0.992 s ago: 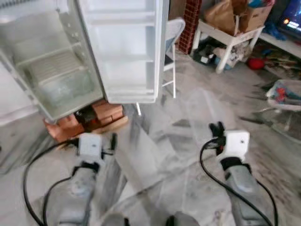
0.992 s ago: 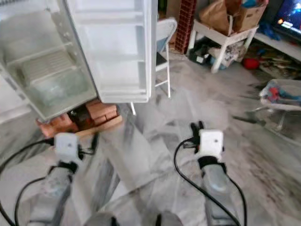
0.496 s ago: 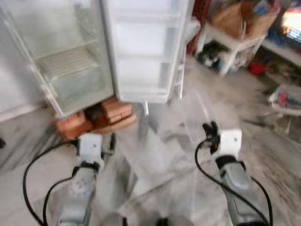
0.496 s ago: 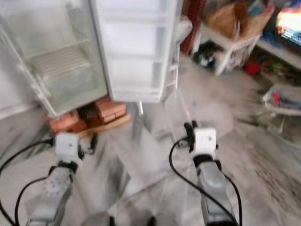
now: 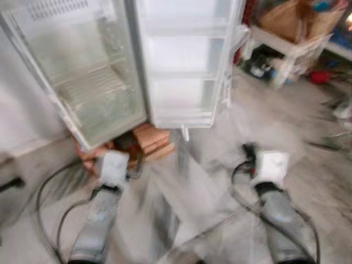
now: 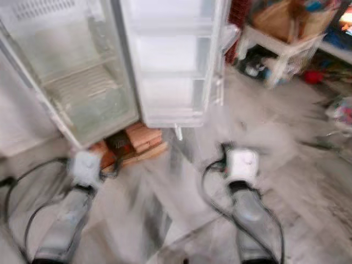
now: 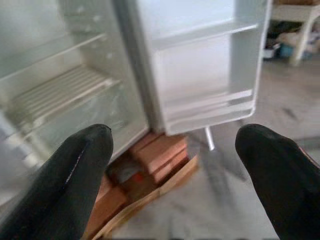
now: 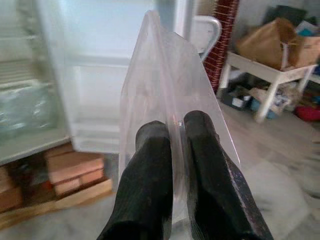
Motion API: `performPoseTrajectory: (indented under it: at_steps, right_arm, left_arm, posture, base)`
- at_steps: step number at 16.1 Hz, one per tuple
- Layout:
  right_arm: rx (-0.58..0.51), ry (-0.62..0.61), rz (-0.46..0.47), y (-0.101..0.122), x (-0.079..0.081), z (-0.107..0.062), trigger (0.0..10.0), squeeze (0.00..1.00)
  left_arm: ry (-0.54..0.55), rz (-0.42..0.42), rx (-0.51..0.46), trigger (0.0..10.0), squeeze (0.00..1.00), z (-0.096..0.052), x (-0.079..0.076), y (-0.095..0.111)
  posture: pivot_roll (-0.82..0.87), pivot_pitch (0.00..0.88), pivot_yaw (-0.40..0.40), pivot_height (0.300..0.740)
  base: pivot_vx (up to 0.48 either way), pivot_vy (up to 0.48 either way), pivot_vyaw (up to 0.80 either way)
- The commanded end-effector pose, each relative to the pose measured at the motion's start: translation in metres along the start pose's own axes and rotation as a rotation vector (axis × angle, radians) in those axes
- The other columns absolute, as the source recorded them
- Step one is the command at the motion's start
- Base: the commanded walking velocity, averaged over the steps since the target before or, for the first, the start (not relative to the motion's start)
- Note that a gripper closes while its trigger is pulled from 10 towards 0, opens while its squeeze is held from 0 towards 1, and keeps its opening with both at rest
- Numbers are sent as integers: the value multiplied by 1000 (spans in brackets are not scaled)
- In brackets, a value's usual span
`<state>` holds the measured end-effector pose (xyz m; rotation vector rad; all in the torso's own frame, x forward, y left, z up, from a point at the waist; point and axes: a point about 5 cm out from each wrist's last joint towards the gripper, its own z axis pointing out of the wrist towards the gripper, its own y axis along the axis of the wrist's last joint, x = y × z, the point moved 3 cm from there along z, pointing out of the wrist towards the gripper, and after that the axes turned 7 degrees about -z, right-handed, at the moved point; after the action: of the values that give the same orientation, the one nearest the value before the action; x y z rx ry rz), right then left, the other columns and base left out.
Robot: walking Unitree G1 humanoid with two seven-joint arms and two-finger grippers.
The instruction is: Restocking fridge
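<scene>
your view has swung toward the open fridge [image 5: 93, 93], now ahead of both grippers: right gripper [image 8: 175, 150] clenched on a clear plastic sheet [image 8: 165, 85], left gripper [image 7: 175, 160] spread empty, so you're closing in to restock.

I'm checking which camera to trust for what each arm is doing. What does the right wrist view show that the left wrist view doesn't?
Right wrist view: the right pincer shut on a clear plastic sheet, with a white chair and a brown paper bag on the white table behind.

Left wrist view: the left pincer open and empty, looking at the wire shelf inside the fridge.

Both: the open fridge door with bare shelves, and the bricks under the fridge.
</scene>
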<state>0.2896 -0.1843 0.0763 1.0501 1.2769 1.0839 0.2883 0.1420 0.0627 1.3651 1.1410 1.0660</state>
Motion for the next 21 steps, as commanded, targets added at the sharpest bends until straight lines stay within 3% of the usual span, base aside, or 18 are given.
performPoseTrajectory:
  at_steps: [1,3,9,18,20,21]
  right_arm:
    - [-31,7,8,7,7,2,10000,0]
    - [-35,20,-9,8,9,0,10000,0]
    - [-52,80,-16,11,22,2,10000,0]
    - [-55,89,-33,12,17,6,10000,0]
    - [-48,84,-25,11,17,6,10000,0]
    - [-44,85,-23,10,16,6,10000,0]
  left_arm:
    - [20,28,20,10000,0,-2,12,-3]
    - [17,32,17,10000,0,1,13,-1]
    - [83,16,20,10000,0,0,21,-3]
    - [93,-7,35,10000,0,0,19,-7]
    - [75,-52,-10,10000,0,0,17,-1]
    - [47,-122,-32,10000,0,-1,15,3]
  posture:
    - [19,99,26,740]
    - [17,105,34,740]
    - [34,108,8,740]
    - [30,107,-1,740]
    - [30,107,-1,740]
    - [35,108,-13,740]
  base:
    - [480,0,0]
    - [480,0,0]
    - [469,0,788]
    - [409,84,681]
    - [0,0,0]
    - [0,0,0]
